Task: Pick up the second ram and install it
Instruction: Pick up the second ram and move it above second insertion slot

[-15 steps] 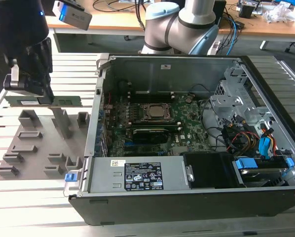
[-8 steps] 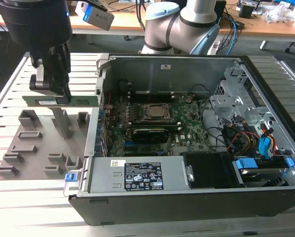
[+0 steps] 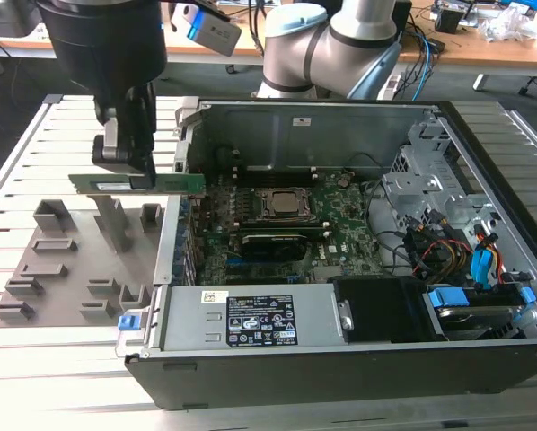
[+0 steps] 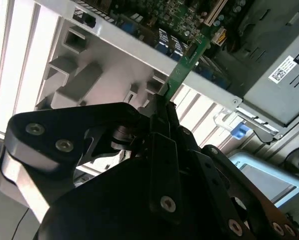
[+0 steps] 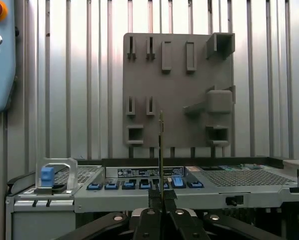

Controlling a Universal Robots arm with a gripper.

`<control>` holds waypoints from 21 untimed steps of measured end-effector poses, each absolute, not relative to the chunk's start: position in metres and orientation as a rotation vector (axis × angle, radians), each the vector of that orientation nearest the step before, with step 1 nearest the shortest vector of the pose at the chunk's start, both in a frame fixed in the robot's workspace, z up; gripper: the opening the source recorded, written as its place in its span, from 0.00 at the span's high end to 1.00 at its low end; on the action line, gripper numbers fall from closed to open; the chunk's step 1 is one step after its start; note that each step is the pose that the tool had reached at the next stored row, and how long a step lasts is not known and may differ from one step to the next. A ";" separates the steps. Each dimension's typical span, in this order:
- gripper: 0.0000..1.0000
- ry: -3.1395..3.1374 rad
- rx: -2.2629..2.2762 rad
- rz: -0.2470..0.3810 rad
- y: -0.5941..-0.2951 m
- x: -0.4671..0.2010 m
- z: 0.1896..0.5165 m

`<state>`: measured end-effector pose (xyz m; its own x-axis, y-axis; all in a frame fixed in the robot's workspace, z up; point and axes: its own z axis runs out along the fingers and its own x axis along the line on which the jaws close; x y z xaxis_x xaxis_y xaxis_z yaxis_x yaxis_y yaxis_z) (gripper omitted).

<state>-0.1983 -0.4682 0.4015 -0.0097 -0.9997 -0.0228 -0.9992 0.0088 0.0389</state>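
Note:
The second ram (image 3: 138,182) is a slim green strip with a white sticker, held level in the air above the grey holder plate (image 3: 57,260), its right end reaching the open computer case's wall. My gripper (image 3: 125,166) is shut on the ram near its middle. In the second wrist view the ram (image 4: 187,62) sticks out edge-on from the closed fingers (image 4: 162,112) toward the motherboard. In the first wrist view the ram (image 5: 161,150) shows as a thin vertical edge above the gripper (image 5: 161,200). The motherboard (image 3: 340,229) with its processor socket (image 3: 285,205) lies inside the case.
The open computer case (image 3: 340,269) fills the exterior view's right, with a power supply (image 3: 250,319), cables and blue drive clips (image 3: 484,269). The grey holder plate with raised slots lies on the slatted table (image 3: 35,153). The arm's base (image 3: 340,45) stands behind the case.

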 end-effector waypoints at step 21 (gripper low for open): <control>0.87 -2.222 2.201 -0.071 -0.467 -0.119 0.402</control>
